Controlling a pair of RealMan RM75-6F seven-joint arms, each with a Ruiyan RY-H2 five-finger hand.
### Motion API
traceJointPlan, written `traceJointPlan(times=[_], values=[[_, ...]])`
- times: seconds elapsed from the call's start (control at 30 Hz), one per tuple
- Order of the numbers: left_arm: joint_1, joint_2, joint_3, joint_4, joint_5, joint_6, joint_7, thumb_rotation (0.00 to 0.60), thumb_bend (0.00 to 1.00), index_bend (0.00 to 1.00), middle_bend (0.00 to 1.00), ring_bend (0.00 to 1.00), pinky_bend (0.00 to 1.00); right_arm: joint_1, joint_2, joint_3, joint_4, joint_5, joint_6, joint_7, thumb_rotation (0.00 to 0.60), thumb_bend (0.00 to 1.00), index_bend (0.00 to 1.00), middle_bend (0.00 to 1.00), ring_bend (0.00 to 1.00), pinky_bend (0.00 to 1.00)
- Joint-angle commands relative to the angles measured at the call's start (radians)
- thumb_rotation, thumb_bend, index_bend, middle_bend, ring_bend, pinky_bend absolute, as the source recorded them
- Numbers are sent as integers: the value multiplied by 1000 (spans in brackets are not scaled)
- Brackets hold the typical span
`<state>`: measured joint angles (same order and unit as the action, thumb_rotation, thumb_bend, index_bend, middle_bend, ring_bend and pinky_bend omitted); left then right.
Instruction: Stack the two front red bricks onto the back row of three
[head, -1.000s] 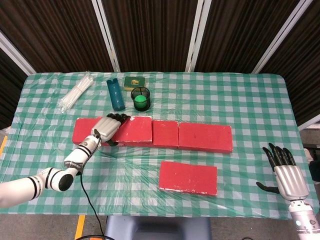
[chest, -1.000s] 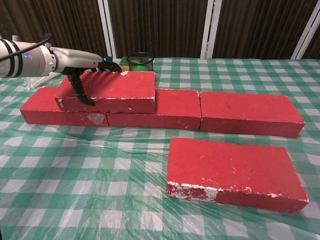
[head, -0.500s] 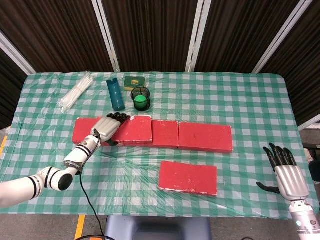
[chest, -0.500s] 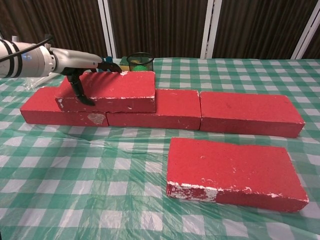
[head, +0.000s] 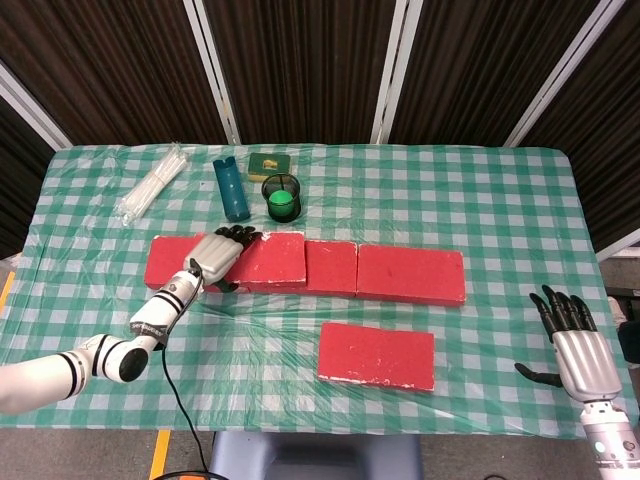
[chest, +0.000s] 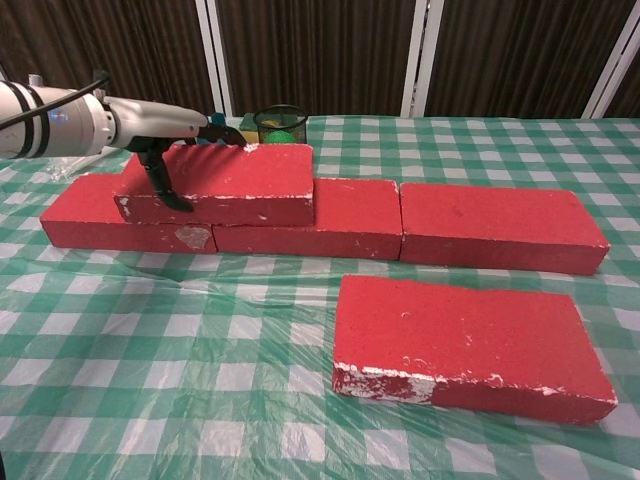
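The head view looks steeply down on the whole table (head: 500, 190); the chest view (low, close) shares its bricks (chest: 500, 225).

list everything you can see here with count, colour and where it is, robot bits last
back row bricks: three, red, end to end across the table's middle
stacked brick: one, red, lying on the row's left end
front brick: one, red, alone on the cloth in front of the row
mesh cup: one, black with something green inside, behind the row
teal tube: one, left of the cup
small tin: one, green and yellow, behind the cup
clear plastic bundle: one, far left
tablecloth: one, green and white check
left hand: grips the stacked brick's left end
right hand: open, near the table's front right corner
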<state>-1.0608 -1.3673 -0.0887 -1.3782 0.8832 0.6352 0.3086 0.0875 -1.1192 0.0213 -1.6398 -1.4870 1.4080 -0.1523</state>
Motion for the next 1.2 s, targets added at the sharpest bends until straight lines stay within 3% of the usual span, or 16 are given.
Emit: traceJointPlan(times=[0.03, 0.6, 0.87, 1.2], values=[[-5, 0, 4, 3, -10, -7, 7, 600, 262, 0, 0, 0, 193, -1, -2, 1, 0, 2, 2, -4, 534, 86, 0, 0, 0, 0], [10, -3, -3, 6, 33, 13, -23, 600, 250, 0, 0, 0, 140, -6, -13, 9, 8, 6, 19, -10, 535, 86, 0, 0, 0, 0], [9, 2, 1, 1, 14, 8, -13, 600, 242, 0, 0, 0, 64, -10, -12, 9, 10, 0, 27, -7, 534, 86, 0, 0, 0, 0], [23, 34, -8, -58, 53, 39, -27, 600, 238, 0, 0, 0, 44, -12, -14, 9, 14, -6, 34, -4, 534, 86, 0, 0, 0, 0]])
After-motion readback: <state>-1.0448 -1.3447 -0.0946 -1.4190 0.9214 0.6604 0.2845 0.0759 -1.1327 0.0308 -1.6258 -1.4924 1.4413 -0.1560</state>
